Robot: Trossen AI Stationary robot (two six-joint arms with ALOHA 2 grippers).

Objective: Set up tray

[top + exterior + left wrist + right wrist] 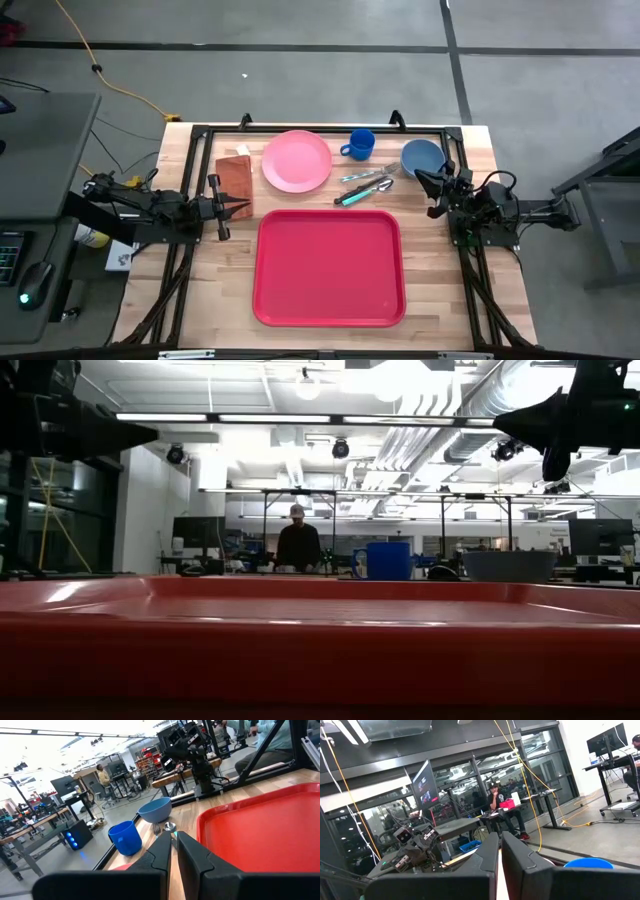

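The red tray [330, 270] lies flat on the near middle of the wooden table, with nothing on it; in the low view its rim [320, 650] fills the foreground. My left gripper [247, 207] hovers slightly open at the tray's far left corner, over the near edge of the brown napkin [234, 178]. In its wrist view the left gripper [174, 836] points across the table past the tray [260, 830]. My right gripper [418, 178] is shut and raised beside the blue bowl [422, 157]. In its own view the right gripper [499, 836] faces the room.
Along the far side of the table lie a pink plate [297, 160], a blue cup [360, 145] and utensils [365, 185] between the plate and the bowl. A black frame borders the table. People sit at desks in the room beyond.
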